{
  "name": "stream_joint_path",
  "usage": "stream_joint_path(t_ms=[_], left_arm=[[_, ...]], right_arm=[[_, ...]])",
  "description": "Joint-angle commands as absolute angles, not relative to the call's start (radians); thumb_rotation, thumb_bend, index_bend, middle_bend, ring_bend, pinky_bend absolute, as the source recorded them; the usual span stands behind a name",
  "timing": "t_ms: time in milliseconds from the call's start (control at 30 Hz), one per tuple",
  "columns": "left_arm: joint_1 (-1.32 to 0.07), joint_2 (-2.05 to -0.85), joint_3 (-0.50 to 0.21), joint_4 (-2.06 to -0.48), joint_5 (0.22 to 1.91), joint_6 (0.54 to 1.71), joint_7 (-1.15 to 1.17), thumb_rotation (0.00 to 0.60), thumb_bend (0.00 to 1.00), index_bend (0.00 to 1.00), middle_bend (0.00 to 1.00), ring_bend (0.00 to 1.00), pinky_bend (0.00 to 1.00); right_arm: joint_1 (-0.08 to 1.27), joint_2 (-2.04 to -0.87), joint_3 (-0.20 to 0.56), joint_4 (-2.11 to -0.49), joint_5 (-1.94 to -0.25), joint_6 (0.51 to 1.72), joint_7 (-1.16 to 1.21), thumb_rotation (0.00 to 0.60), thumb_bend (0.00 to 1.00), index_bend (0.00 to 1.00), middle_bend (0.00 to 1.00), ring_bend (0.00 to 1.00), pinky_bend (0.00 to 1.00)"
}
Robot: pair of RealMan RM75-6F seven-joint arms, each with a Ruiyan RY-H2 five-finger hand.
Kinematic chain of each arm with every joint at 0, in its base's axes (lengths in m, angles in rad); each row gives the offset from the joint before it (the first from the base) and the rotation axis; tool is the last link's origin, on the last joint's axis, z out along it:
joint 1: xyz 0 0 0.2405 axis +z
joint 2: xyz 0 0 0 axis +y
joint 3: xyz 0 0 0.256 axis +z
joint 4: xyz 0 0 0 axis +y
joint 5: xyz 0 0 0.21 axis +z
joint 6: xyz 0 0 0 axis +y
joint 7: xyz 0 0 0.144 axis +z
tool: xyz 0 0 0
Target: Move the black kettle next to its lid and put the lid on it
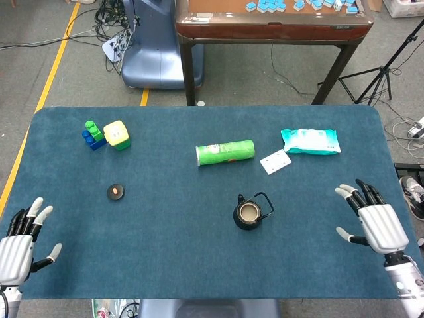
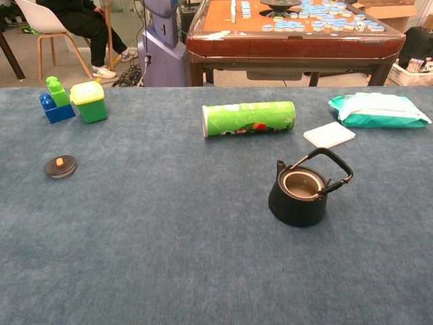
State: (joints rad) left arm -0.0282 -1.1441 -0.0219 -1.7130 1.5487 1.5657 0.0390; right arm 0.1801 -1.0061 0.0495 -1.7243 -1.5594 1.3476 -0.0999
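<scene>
While both hands hover empty, fingers spread, reach step pending: black kettle (image 1: 250,212) table centre, lid (image 1: 116,192) at its 9 o'clock, well apart. Right hand (image 1: 374,222) must grasp handle.

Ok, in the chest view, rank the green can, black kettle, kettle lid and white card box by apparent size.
Largest to smallest:
1. black kettle, as it sits nearer the camera
2. green can
3. white card box
4. kettle lid
</scene>
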Motion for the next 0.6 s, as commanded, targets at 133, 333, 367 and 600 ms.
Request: stream_joint_path(t_ms=[133,333,367,600], left_arm=[[-0.021,-1.144,-0.019,-1.702,1.544,1.571,0.024,0.600,0.29,0.12,0.00,0.00,0.00],[-0.013,-1.142,-0.019,-1.696,1.542,1.579,0.009,0.600,0.29,0.12,0.00,0.00,0.00],[-0.012,-1.142,-0.019,-1.694,1.542,1.579,0.007,0.600,0.29,0.12,0.00,0.00,0.00],[-0.008,-1.141,-0.018,-1.688,1.542,1.583,-0.005,0.600,0.29,0.12,0.00,0.00,0.00]], right_arm=[[0.262,-1.060,0.078,-1.714,-1.540,1.252,-0.212,0.600,0.13,0.20,0.20,0.03,0.10],[0.328,-1.124,0.095,-1.691,-1.519,1.177,-0.270,0.600,0.04,0.22,0.20,0.03,0.10],[0.342,-1.138,0.098,-1.685,-1.511,1.160,-0.286,0.600,0.03,0.22,0.20,0.03,0.10],[0.418,-1.216,0.113,-1.653,-1.465,1.066,-0.338,0.600,0.02,0.22,0.20,0.03,0.10]])
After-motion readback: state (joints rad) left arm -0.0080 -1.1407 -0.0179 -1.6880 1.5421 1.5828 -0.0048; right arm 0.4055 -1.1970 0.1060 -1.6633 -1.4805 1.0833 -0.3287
